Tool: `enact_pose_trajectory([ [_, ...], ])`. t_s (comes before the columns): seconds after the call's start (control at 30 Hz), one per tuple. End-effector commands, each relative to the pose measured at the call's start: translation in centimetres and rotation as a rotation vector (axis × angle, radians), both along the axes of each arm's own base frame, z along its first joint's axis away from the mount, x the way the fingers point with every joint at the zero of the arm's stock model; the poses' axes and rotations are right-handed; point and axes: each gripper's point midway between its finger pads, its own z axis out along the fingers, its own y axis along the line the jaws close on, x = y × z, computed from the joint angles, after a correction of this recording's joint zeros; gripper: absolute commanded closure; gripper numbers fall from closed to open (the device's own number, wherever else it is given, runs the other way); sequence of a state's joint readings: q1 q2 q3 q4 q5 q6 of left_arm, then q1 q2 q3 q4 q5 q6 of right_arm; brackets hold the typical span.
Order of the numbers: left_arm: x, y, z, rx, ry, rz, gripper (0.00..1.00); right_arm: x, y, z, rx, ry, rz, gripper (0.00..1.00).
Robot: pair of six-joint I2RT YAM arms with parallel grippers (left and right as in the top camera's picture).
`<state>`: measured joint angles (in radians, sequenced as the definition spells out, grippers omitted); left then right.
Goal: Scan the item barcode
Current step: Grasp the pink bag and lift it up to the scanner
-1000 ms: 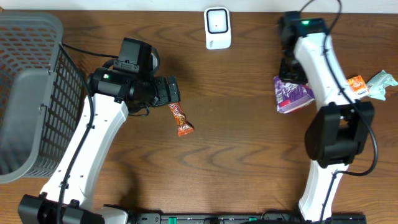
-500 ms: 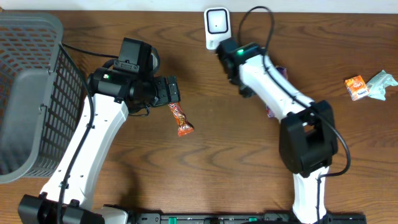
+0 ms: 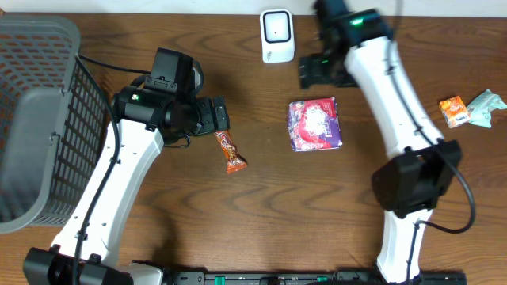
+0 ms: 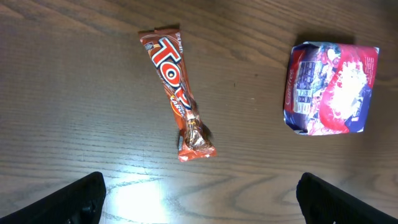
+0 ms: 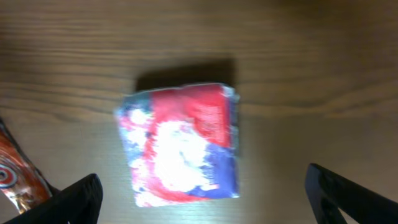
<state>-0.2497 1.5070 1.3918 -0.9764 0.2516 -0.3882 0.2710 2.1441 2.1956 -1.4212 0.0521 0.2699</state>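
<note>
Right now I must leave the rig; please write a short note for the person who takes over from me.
Left gripper: open, by the orange candy bar, not gripping it.
Right gripper: open, holding nothing, near the scanner.
Red-and-purple packet lies free on the table between the arms.
Done: cannot tell if anything was scanned.
Left: lift an item and show its barcode to the scanner.

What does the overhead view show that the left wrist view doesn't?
Only overhead: the basket, the scanner, the left arm, the right arm, an orange packet and a pale wrapper at the right edge. Only left wrist: lettering on the candy bar and fine print on the side of the red-and-blue packet. Both: that bar and packet lying apart on the table.
</note>
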Motion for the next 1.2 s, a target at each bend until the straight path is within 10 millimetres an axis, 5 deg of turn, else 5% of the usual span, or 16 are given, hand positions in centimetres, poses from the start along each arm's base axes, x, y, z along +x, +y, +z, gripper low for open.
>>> enact_pose_trajectory([
  [0.0,0.0,0.3,0.4,0.010,-0.016,-0.001,0.02,-0.8,-2.5,-0.1,0.060,0.066,0.007,0.01],
  [0.13,0.0,0.3,0.4,0.010,-0.016,0.000,0.02,-2.0,-4.5,-2.2,0.078,0.152,-0.045,0.01],
  [0.4,0.0,0.3,0.4,0.010,-0.016,0.000,0.02,-2.6,-1.3,-8.7,0.340,0.210,0.023,0.12],
  [0.57,0.0,0.3,0.4,0.010,-0.016,0.000,0.02,-3.9,-0.1,-13.2,0.419,0.229,0.030,0.40],
  [0.73,0.0,0.3,0.4,0.010,-0.016,0.000,0.02,-5.3,0.1,-15.5,0.435,0.251,0.027,0.89],
  [0.77,0.0,0.3,0.4,0.010,-0.016,0.000,0.02,-5.4,0.1,-15.5,0.435,0.255,0.027,0.99],
  [0.93,0.0,0.3,0.4,0.010,-0.016,-0.001,0.02,-4.1,0.1,-13.6,0.446,0.232,-0.019,0.99],
  [1.17,0.0,0.3,0.4,0.010,-0.016,0.000,0.02,1.2,-1.0,-4.4,0.499,0.015,-0.011,0.99],
])
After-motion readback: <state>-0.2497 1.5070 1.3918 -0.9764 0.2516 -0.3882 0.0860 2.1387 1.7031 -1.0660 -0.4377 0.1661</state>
